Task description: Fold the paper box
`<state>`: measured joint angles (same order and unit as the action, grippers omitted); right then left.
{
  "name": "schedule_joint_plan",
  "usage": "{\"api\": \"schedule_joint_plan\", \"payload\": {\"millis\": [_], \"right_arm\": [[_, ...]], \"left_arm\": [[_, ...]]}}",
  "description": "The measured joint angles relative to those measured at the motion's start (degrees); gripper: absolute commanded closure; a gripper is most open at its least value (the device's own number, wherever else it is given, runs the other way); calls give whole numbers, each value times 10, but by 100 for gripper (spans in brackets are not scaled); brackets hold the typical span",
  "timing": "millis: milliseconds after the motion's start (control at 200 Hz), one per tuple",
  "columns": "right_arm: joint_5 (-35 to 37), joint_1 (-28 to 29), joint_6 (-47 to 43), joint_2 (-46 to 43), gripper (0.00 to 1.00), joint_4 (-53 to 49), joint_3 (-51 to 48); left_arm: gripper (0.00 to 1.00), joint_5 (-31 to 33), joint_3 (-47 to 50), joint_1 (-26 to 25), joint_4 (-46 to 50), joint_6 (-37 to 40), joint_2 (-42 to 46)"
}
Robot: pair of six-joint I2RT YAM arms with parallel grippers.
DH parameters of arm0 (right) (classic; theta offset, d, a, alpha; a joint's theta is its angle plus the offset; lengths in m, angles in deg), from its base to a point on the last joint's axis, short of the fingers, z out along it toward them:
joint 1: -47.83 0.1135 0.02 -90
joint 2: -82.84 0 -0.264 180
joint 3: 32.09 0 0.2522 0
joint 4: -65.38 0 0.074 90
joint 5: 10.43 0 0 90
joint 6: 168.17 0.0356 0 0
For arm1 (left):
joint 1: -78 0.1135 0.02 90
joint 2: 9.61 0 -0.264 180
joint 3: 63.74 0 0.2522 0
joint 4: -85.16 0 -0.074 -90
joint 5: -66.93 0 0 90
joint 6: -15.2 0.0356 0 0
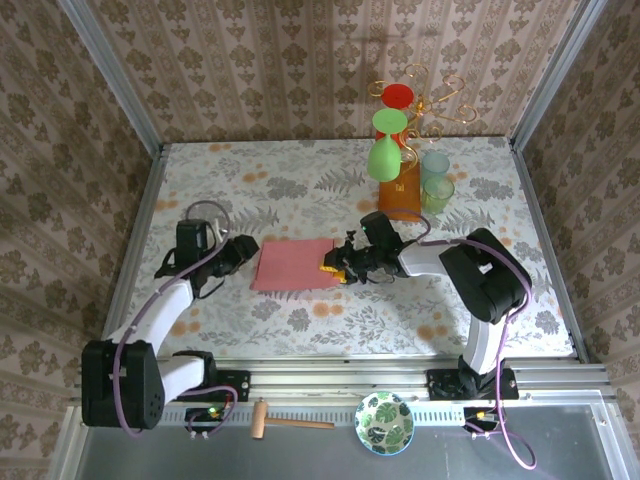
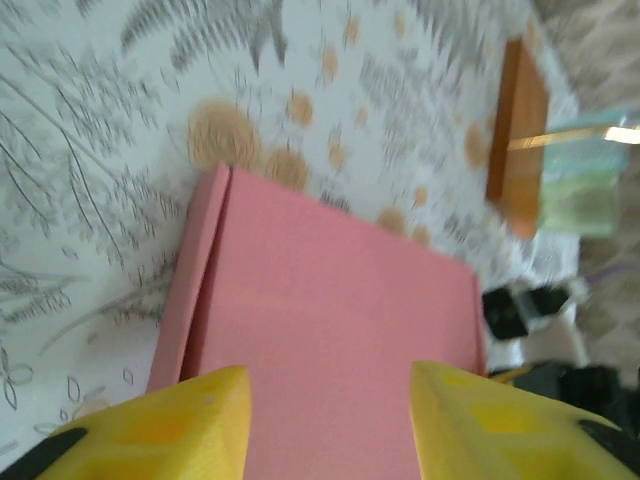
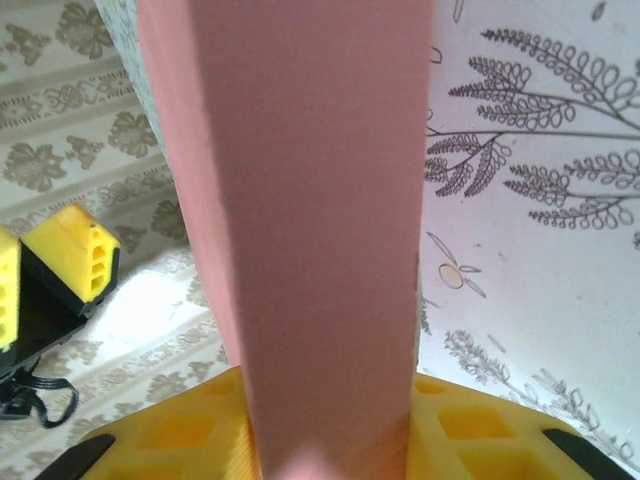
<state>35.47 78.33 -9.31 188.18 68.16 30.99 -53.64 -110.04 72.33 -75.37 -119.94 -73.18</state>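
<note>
The paper box (image 1: 295, 265) lies flat in the middle of the table (image 1: 300, 320), with bare cloth along both long edges. The left gripper (image 1: 243, 252) sits at its left edge with its fingers about half open and holding nothing. The right gripper (image 1: 336, 268) is clamped on its right edge.

Top camera looks down from behind — wrist cameras closely face the paper box (image 1: 295, 264).

Paper box (image 2: 330, 320): pink, lying flat on floral tablecloth (image 2: 90, 180). Left gripper (image 2: 330, 430): yellow fingers (image 2: 180, 425) about half open above its near end. Wooden block (image 2: 520, 140), orange-brown, pale green cup (image 2: 580, 190) beside it, far right.
</note>
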Motion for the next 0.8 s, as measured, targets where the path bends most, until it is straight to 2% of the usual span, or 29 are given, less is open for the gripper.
{"api": "schedule_joint_plan", "payload": {"millis": [110,175,300,535,800], "right_arm": [[-5,-10,54,-11,67,-6,0],[-12,-20,80,-21,67,-19,0],[-33,-42,119,-42,69,-53,0],[-85,-78,148,-63,73,-134,13],[-128,-91,154,-68,74,-187,31]], "left_arm": [[25,37,10,22,-9,-70,41],[22,54,10,30,-9,-102,50],[20,59,10,38,-13,-169,22],[17,2,9,33,-11,-245,-81],[19,-61,10,-27,-76,-347,-164]]}}
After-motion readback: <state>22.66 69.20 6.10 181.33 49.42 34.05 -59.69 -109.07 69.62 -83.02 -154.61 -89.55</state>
